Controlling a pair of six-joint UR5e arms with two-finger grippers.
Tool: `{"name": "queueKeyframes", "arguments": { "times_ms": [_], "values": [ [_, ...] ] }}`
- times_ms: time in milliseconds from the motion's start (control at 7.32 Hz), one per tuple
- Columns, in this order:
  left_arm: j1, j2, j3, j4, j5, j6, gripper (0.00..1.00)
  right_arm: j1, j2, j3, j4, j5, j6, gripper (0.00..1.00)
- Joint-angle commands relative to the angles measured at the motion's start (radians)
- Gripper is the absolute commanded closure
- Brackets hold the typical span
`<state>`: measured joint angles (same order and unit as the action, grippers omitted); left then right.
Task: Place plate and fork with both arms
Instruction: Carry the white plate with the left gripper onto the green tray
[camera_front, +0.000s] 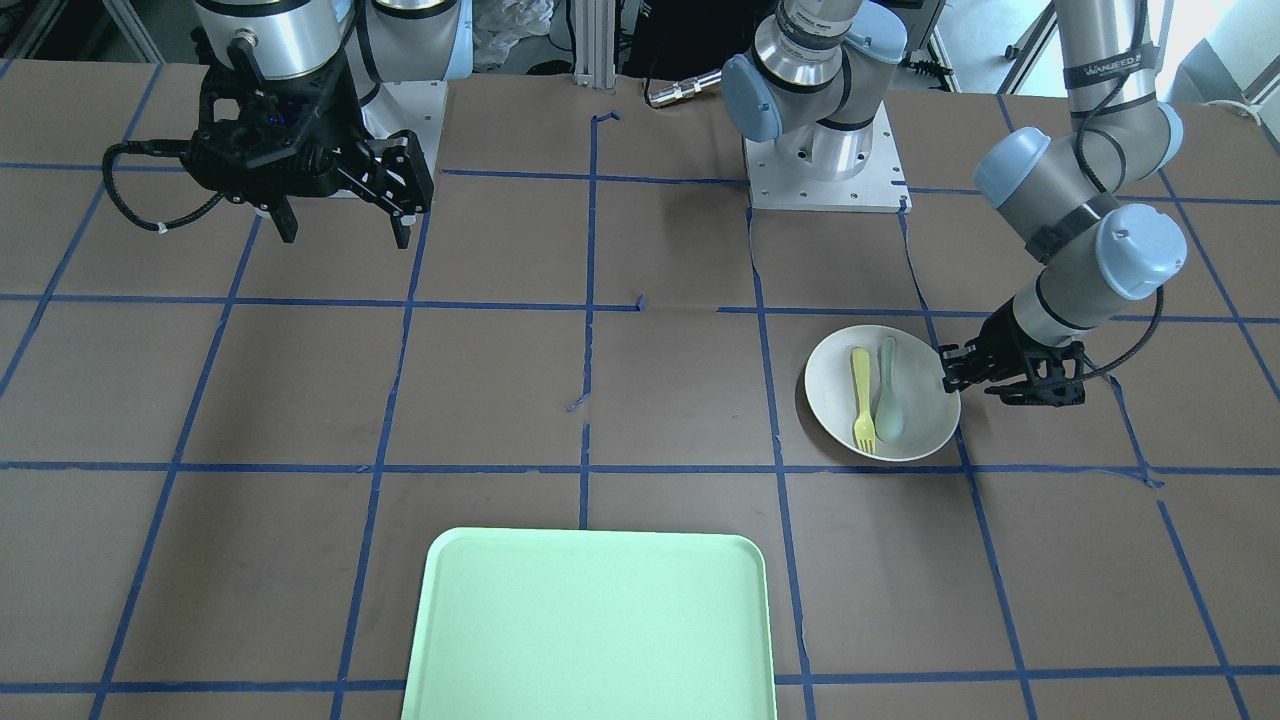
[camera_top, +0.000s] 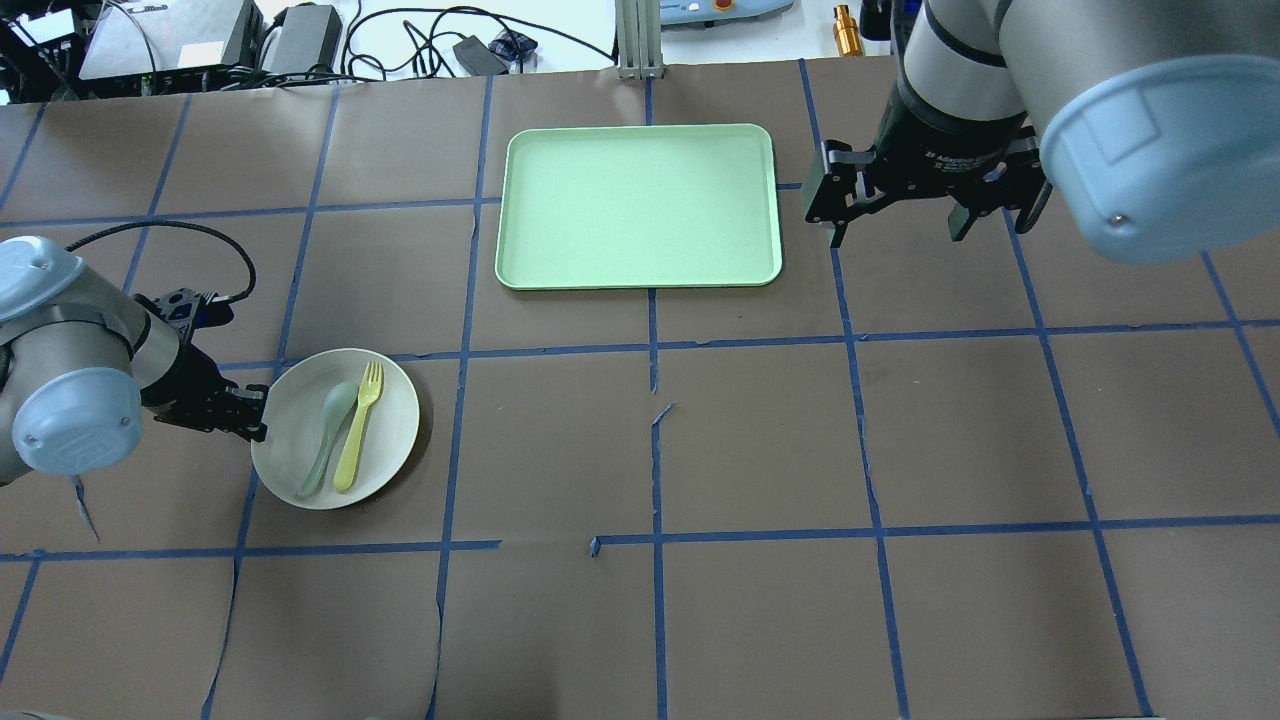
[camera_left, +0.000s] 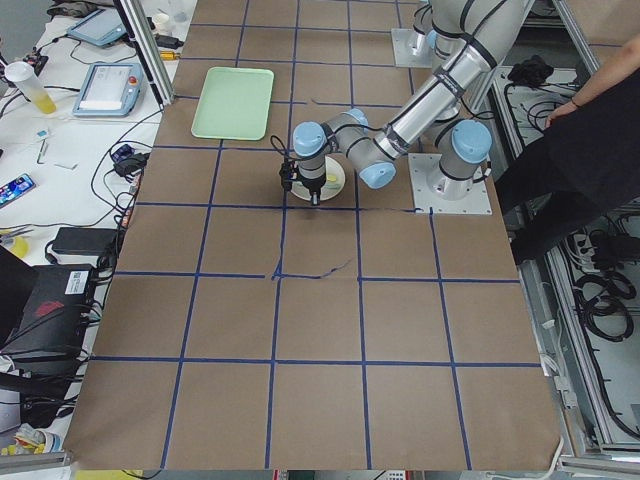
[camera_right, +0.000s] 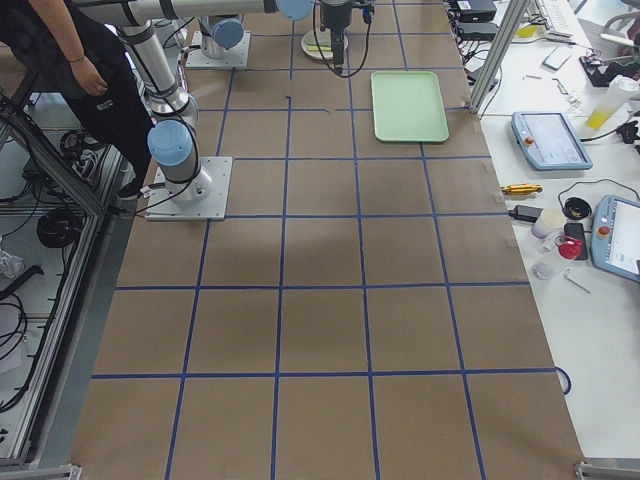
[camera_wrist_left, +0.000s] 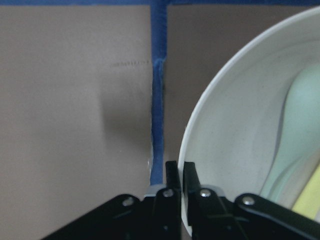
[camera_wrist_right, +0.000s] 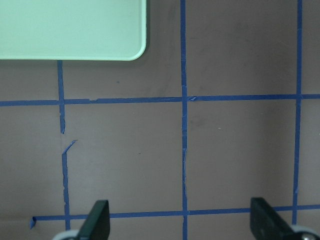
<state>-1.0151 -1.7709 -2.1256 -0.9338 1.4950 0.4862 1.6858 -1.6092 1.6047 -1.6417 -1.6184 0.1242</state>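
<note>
Table (camera_top: 760, 450), brown and gridded with blue tape, carries everything. Tray (camera_top: 640, 205), pale green and rectangular, lies on the far side from the robot, near the middle. The left arm (camera_top: 70, 370) reaches low along the table; the right arm (camera_top: 1010, 70) hangs high, just beside the tray's right edge.

The plate (camera_top: 395, 415) sits on the table on the robot's left, well apart from the tray. The left hand (camera_top: 258, 413) has its fingers drawn almost together on the plate's left rim, and the wrist view shows the rim pinched between them. The right hand (camera_top: 897, 232) is spread wide over bare table and holds nothing.

In the plate lie a grey-green spoon (camera_top: 325, 435) and, just beside it toward the robot's right, the yellow fork (camera_top: 358, 425), tines pointing toward the tray.

The plate looks stiff, light and smooth. Held by one edge it will likely want to droop, so it should travel level, or the loose cutlery may slide. The fork looks slim, light and slippery. The best hold is probably across its handle, clear of the spoon, though it lies flat, which leaves little room under it.
</note>
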Motion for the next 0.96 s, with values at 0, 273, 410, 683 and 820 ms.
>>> {"name": "queueKeyframes", "arguments": {
  "times_ms": [0, 273, 410, 683, 820],
  "values": [
    [0.067, -0.002, 0.093, -0.145, -0.093, 0.012, 1.0, 0.0, 0.002, 0.001, -0.001, 0.0, 0.0, 0.0],
    [0.064, -0.016, 0.183, -0.288, -0.18, -0.004, 1.0, 0.0, 0.002, 0.001, 0.0, 0.0, 0.0, 0.0],
    [0.061, -0.019, 0.187, -0.29, -0.273, -0.006, 1.0, 0.0, 0.002, 0.001, 0.0, 0.0, 0.0, 0.0],
    [-0.079, -0.031, 0.229, -0.272, -0.28, -0.107, 1.0, 0.0, 0.002, 0.001, 0.0, 0.0, 0.0, 0.0],
    [-0.18, -0.068, 0.283, -0.229, -0.28, -0.183, 1.0, 0.0, 0.002, 0.001, 0.0, -0.003, -0.001, 0.0]
  ]
}}
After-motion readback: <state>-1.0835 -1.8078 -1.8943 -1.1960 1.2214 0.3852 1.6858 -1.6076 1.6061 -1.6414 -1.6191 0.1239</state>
